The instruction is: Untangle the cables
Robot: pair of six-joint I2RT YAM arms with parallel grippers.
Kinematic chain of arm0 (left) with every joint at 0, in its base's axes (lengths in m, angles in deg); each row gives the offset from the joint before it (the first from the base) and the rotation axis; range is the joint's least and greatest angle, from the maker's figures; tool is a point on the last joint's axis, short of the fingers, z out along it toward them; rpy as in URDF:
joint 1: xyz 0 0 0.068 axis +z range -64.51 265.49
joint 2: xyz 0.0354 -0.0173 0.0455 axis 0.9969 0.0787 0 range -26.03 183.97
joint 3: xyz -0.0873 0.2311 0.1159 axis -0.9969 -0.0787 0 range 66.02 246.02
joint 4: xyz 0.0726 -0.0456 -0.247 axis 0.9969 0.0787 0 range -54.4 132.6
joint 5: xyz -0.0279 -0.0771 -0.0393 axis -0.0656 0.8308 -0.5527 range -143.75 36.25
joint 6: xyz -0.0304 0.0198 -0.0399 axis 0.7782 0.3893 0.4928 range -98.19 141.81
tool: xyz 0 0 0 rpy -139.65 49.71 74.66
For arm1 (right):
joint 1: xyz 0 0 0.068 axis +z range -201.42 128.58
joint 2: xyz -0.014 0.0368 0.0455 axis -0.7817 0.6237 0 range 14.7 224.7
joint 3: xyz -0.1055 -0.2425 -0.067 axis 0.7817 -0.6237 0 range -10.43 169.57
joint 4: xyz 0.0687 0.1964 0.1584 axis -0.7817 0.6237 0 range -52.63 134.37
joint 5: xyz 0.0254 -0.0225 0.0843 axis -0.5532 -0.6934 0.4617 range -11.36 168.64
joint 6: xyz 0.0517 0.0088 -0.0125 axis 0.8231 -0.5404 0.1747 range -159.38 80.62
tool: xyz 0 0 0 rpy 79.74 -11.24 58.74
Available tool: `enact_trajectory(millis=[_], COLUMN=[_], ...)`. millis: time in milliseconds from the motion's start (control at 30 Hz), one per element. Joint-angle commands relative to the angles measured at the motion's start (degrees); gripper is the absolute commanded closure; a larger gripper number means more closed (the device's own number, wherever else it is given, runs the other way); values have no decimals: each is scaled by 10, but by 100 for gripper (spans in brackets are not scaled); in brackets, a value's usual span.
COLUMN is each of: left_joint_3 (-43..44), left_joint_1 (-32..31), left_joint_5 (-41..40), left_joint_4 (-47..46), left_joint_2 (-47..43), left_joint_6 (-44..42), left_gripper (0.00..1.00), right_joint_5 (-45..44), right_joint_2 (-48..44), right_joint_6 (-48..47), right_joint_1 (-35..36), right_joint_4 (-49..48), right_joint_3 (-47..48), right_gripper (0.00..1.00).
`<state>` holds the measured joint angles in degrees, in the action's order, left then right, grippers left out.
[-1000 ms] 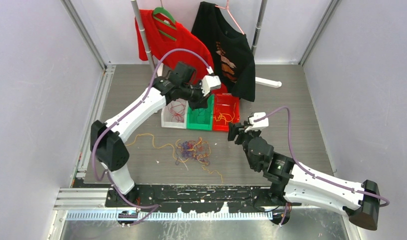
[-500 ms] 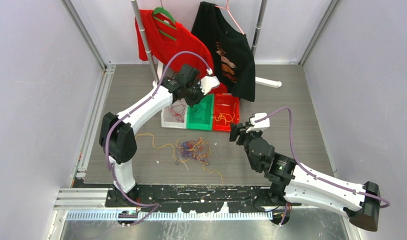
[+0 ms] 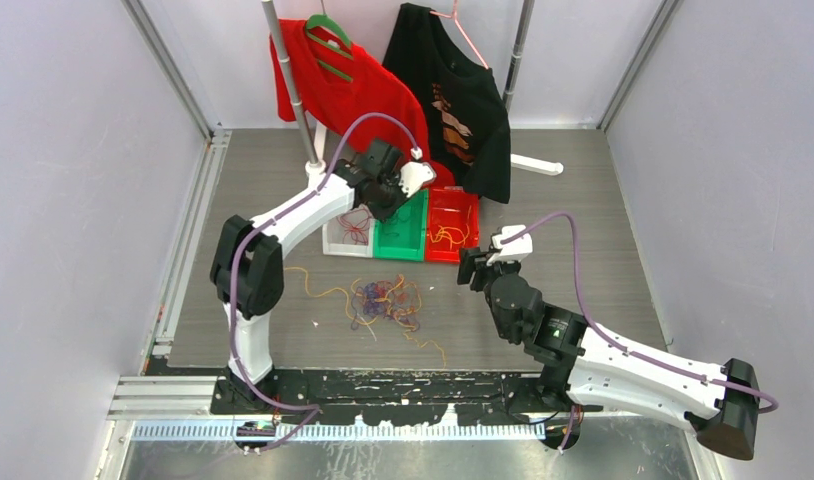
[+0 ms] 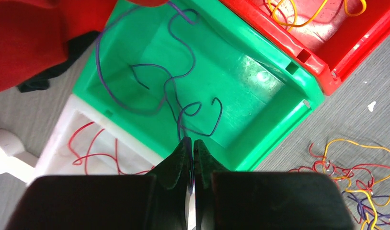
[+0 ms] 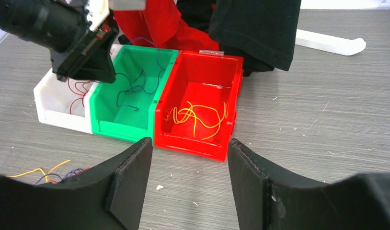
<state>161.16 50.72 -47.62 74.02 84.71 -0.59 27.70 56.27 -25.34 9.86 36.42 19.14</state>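
Three open bins stand side by side towards the far edge of the desk [image 3: 583, 200]: white bin [image 3: 335, 243], green bin [image 3: 403, 243] and red bin [image 3: 453, 250], left to right.

The left gripper [image 4: 192, 143] hangs over the green bin's near-left wall. Its jaws are clenched on one dark purple-blue cable [image 4: 183, 81], which runs from their tips and curls down into that bin.

The right gripper [image 5: 188, 143] is held well above the desk, just near-right of the red bin and facing the row. Its jaws are spread apart and hold nothing.

Sorted cables: red cables [image 4: 95, 148] lie in the white bin and yellow-orange cables [image 5: 198, 117] in the red bin.

Unsorted cables: a mixed tangle [image 3: 383, 300] of red, yellow-orange and purple-blue strands lies on the desk near its middle, in front of the bins. A long yellow-orange strand [image 3: 303, 285] trails from it towards the left edge.

Beyond the bins, at the far edge, hang a red shirt [image 3: 343, 85] and a black shirt [image 3: 463, 100].
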Motion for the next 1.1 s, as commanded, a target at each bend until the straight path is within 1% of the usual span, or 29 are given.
enact_trajectory(millis=[0, 33, 67, 100, 200, 267, 300, 433, 600, 733, 767, 833, 900, 1000, 1067], left_joint_3=[34, 44, 57, 66, 90, 99, 102, 134, 168, 161, 148, 114, 91, 88, 106], left_joint_1=[1, 2, 4, 7, 15, 23, 27, 42, 72, 77, 77, 76, 71, 56, 50], left_joint_5=[24, 39, 58, 80, 138, 172, 187, 228, 244, 241, 242, 243, 247, 251, 248], left_joint_4=[6, 18, 32, 46, 79, 85, 86, 117, 130, 158, 158, 143, 127, 119, 117], left_joint_2=[23, 27, 31, 33, 28, 18, 13, 5, -7, -22, -27, -39, -39, -19, 7], left_joint_6=[24, 31, 39, 48, 69, 79, 84, 89, 111, 91, 84, 81, 83, 82, 90], left_gripper=[90, 84, 74, 59, 29, 20, 17, 9, 7, 7, 10, 20, 29, 36, 40], right_joint_5=[-12, -12, -11, -9, -1, 7, 12, 34, 67, 102, 109, 116, 123, 126, 128], right_joint_2=[2, 5, 6, 9, 17, 24, 29, 45, 73, 111, 123, 138, 144, 140, 131], right_joint_6=[-5, -6, -7, -8, -14, -15, -16, -17, -16, 2, 6, 16, 23, 35, 42], right_joint_1=[-4, -4, -4, -5, -9, -16, -18, -32, -50, -68, -71, -76, -78, -79, -80], right_joint_4=[-6, -4, -3, -1, -1, -1, 0, 0, 2, 9, 9, 9, 6, 7, 12], right_joint_3=[32, 33, 35, 38, 43, 49, 52, 66, 85, 100, 104, 111, 114, 109, 102], right_gripper=[36, 37, 37, 36, 36, 37, 36, 37, 37, 36, 36, 36, 36, 38, 40])
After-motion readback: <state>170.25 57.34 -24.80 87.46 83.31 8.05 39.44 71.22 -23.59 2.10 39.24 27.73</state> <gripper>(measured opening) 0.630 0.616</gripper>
